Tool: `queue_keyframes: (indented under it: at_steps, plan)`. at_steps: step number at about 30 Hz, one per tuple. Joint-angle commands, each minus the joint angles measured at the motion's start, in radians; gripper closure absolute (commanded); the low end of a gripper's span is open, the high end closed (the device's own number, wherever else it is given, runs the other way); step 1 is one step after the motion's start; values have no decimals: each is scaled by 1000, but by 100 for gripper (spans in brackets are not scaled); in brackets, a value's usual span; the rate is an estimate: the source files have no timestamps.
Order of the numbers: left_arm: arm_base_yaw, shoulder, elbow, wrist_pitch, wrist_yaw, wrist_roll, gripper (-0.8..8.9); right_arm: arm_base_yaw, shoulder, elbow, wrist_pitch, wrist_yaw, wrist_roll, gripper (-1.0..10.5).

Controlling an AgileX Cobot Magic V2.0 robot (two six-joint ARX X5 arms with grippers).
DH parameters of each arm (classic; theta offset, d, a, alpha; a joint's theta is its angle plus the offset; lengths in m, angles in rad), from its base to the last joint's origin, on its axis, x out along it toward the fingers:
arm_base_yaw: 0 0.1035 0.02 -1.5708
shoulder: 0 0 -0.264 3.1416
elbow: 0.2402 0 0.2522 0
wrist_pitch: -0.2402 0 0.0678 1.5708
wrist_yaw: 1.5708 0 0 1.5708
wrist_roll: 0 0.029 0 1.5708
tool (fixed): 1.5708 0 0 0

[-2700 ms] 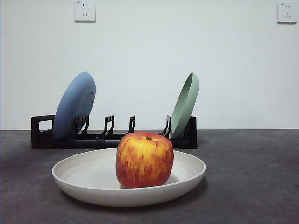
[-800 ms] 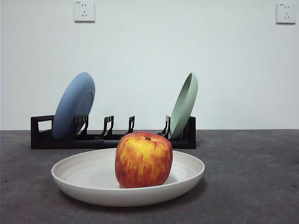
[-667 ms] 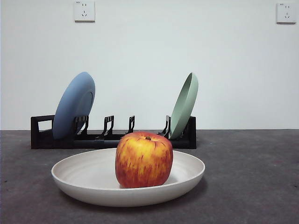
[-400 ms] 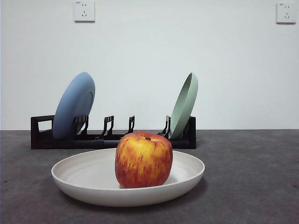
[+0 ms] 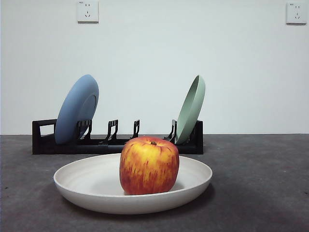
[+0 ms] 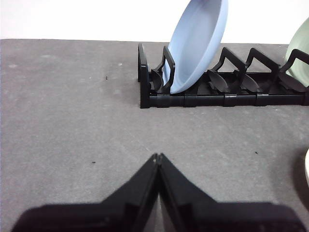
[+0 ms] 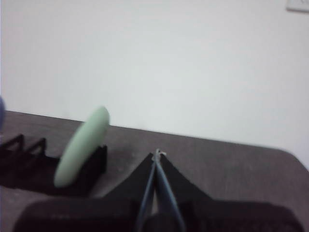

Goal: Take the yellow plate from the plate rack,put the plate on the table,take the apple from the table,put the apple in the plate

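Observation:
The cream yellow plate point(image 5: 91, 186) lies flat on the dark grey table point(image 5: 260, 183) in the near middle of the front view. The red and yellow apple point(image 5: 149, 165) stands in it, stem up. Behind them the black plate rack point(image 5: 116, 140) holds two other plates; it also shows in the left wrist view point(image 6: 217, 94). My left gripper point(image 6: 158, 157) is shut and empty, low over the table in front of the rack's left end. My right gripper point(image 7: 156, 155) is shut and empty, raised, off the rack's right end. Neither gripper shows in the front view.
A blue plate point(image 5: 77, 115) leans in the rack's left slot, also in the left wrist view point(image 6: 195, 46). A pale green plate point(image 5: 191, 109) leans at the right end, also in the right wrist view point(image 7: 82, 145). A white wall with two sockets stands behind.

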Motion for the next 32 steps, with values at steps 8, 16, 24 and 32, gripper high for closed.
queue_keyframes:
  at_steps: [8,16,24,32]
  plan:
    - [3,0,-11,7,5,-6,816,-1,-175,-307,52,57,96,946]
    - [3,0,-11,7,4,-6,817,-1,-193,-401,51,57,100,946]
    - [3,0,-11,7,4,-6,817,0,-193,-404,-16,56,130,946]
    - [3,0,-11,7,4,-6,817,0,-193,-404,-16,61,130,946]
